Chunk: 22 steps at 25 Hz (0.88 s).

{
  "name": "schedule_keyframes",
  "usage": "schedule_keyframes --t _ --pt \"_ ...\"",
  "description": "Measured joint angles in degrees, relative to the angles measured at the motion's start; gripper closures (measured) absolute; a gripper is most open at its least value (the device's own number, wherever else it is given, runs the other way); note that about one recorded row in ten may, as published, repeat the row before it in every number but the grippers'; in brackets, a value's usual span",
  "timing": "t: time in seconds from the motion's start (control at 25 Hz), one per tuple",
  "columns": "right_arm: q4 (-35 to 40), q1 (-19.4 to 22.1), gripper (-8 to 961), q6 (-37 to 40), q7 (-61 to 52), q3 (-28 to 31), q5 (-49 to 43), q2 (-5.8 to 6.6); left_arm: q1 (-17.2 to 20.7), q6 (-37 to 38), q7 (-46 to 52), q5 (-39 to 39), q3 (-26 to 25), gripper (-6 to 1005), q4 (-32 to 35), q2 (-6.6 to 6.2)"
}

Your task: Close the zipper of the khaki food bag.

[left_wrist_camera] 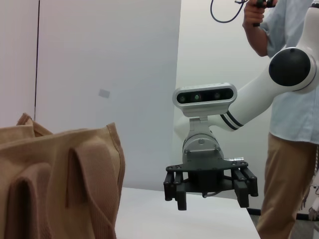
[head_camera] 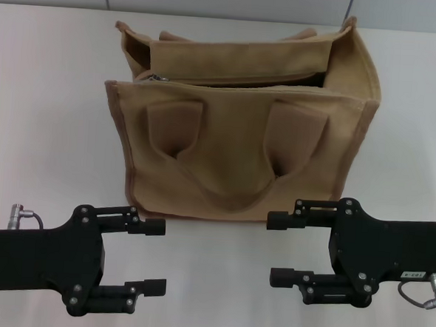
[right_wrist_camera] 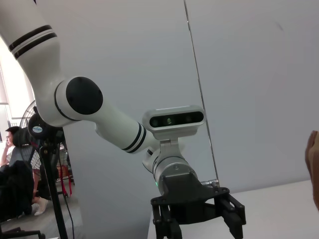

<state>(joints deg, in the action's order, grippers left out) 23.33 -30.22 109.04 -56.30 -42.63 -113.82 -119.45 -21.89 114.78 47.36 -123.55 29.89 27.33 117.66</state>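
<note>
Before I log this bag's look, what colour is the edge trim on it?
The edge trim on the khaki food bag is darker brown; the head view shows it best.

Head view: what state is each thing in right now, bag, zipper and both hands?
khaki food bag: upright on the table, top gaping, handles hanging down the front.
zipper: open, silver pull tab at the bag's left end.
left hand: open, empty, before the bag.
right hand: open, empty, before the bag.

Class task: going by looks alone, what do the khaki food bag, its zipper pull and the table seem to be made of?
Khaki food bag: apparently canvas-like fabric, matte and softly sagging, with darker stitched edge trim. Zipper pull: probably metal, small with a silvery glint. Table: smooth, white, faintly glossy, possibly laminate; cannot be sure.
</note>
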Motion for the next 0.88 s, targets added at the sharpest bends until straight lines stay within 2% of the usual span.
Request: schedule_keyframes --t 0.64,0.88 --pt "-0.7 -0.1 293 -0.2 0.3 -0.1 0.2 -0.17 0.0 -0.6 -0.7 0.3 -0.8 332 0.0 0.4" --pt "-1.8 -0.1 293 -1.0 1.8 0.2 0.6 -0.26 1.4 -0.7 -4.1 0.8 -9.0 338 -0.6 0.72"
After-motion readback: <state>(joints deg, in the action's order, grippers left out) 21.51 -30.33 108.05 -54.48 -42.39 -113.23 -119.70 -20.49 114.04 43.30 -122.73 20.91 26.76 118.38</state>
